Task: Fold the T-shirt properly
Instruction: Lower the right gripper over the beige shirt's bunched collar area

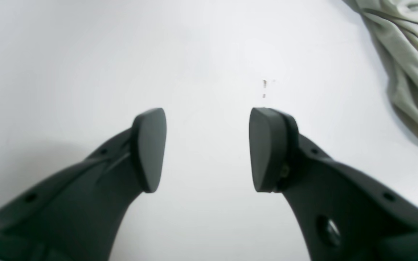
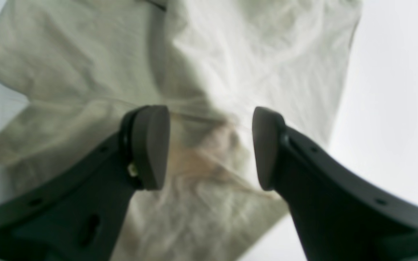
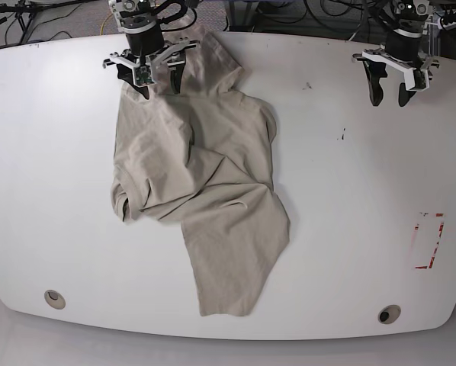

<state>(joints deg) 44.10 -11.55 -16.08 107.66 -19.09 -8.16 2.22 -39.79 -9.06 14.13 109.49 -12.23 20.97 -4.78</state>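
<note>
White counter holds the crumpled T-shirt, not folded yet, with the right gripper open over its top and the left gripper open over bare counter, so next comes grabbing an edge and spreading it flat.

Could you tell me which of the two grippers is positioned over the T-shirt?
The right gripper, open above the T-shirt; the left gripper hangs over bare table.

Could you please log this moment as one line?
T-shirt: crumpled, unfolded on table | right gripper: open above shirt | left gripper: open over bare table
</note>
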